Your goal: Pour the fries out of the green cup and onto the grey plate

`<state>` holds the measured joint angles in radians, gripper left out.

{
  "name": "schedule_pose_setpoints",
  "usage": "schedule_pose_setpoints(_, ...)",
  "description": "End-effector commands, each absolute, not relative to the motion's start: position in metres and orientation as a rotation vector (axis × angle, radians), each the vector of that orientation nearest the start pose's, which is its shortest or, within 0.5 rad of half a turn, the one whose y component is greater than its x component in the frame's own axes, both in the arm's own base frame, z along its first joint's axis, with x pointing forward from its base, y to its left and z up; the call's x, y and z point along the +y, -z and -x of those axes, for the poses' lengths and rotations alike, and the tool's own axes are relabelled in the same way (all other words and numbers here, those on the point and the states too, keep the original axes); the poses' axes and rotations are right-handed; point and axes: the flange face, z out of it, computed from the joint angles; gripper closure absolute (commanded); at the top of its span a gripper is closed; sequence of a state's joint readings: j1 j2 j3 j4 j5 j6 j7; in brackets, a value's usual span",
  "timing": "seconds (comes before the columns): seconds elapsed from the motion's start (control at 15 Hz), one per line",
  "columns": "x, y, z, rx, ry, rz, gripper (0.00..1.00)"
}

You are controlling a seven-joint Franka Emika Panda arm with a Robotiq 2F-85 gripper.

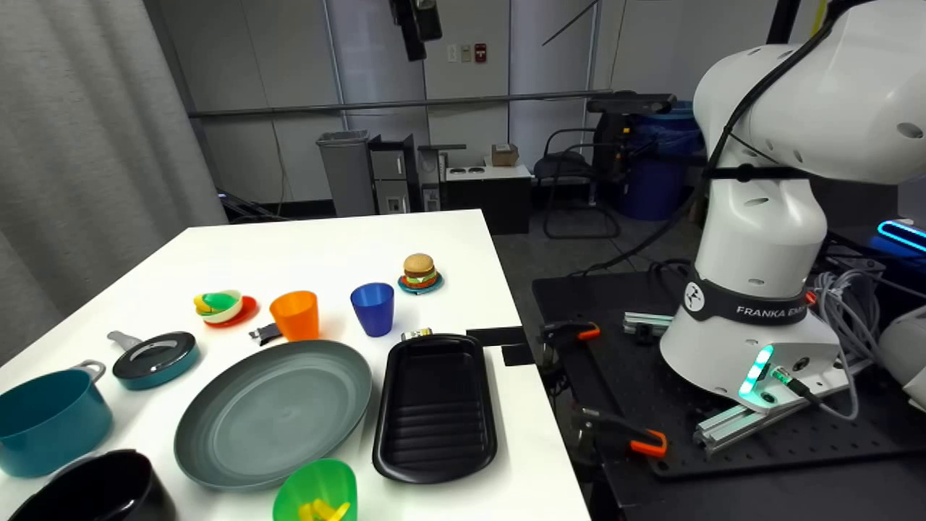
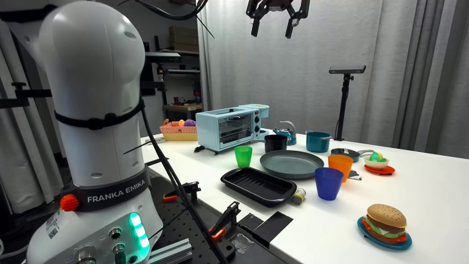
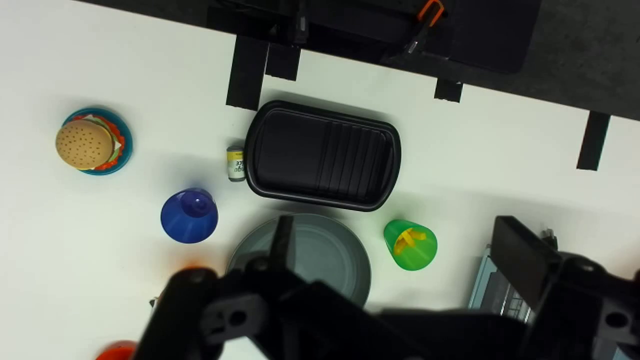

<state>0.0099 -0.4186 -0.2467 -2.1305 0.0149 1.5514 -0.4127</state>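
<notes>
Overhead, the gripper (image 2: 272, 35) hangs wide — partly hiding the grey plate (image 3: 327, 255) in the wrist view.

In an exterior view, pale wall panels (image 1: 239, 72) with a small red fixture (image 1: 480, 52) past the white tabletop (image 1: 340, 250)'s far edge, plus grey bin (image 1: 344, 177) and low white-topped cabinet (image 1: 483, 206). Grey curtain (image 1: 94, 123) along the left edge. Dark chair (image 1: 568, 168) and blue barrel (image 1: 655, 195) beyond the far right corner, floor (image 1: 519, 253) dark grey.
</notes>
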Motion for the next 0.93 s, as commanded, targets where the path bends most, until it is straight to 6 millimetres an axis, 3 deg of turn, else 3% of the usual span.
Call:
schedule_pose_setpoints(0.0,-0.1085,-0.558,-0.3972,-0.303,-0.192,2.958,0.0)
schedule_pose_setpoints(0.87,-0.1079,-0.5507,-0.4032,-0.329,-0.177,2.965,0.0)
